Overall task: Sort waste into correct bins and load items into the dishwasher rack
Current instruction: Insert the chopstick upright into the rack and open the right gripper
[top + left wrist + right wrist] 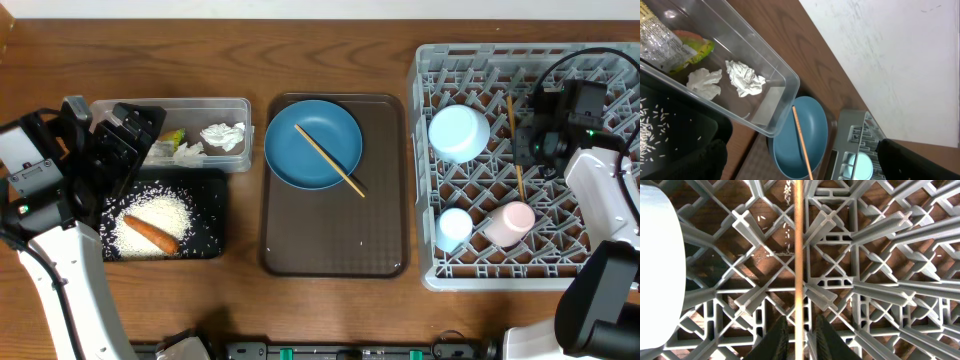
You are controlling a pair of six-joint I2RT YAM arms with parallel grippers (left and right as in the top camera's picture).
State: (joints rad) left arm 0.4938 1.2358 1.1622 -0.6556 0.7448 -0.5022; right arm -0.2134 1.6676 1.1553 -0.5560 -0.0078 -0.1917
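My right gripper [524,150] [801,340] hangs over the grey dishwasher rack [600,262]. Its jaws stand slightly open, with a thin gap on each side of a wooden chopstick [799,255] [513,125] that lies on the lattice. The pale-blue bowl [459,132], light-blue cup [455,226] and pinkish cup [510,222] sit in the rack. The dark-blue plate [313,143] [815,125] carries the other chopstick [330,160] [801,137]. My left gripper [122,142] [802,165] is wide open and empty above the clear tub [240,105], which holds napkins [745,79] and the wrapper [692,50].
The plate rests on a brown serving tray [335,235] at the centre. The black tray [212,215] below the tub holds rice [160,215] and the orange stick [150,233]. A few rice grains [786,230] lie under the rack lattice.
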